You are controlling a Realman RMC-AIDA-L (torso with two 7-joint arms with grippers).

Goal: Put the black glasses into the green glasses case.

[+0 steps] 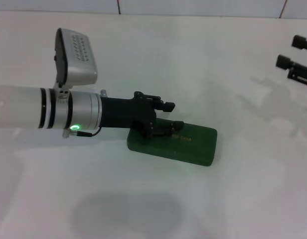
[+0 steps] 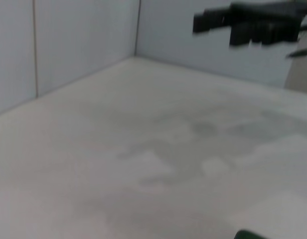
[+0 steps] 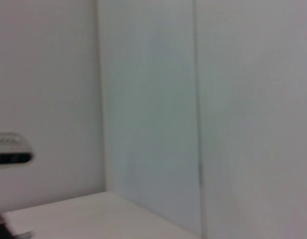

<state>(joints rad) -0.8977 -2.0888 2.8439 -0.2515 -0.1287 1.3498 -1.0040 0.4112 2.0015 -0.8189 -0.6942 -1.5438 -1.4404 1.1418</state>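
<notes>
White left arm (image 1: 19, 107), silver wrist, black tool (image 1: 163, 117).

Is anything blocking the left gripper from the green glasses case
Nothing visible does. The left gripper is right over the closed green glasses case. The right gripper sits far off at the table edge.

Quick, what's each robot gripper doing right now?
Left gripper: over the closed green glasses case, looks open, holding nothing.
Right gripper: moving, at far right, looks open.

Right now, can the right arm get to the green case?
Probably yes, but awkwardly: the right gripper sits far off at the table's edge, and the left gripper already hangs over the green glasses case, crowding its top.
</notes>
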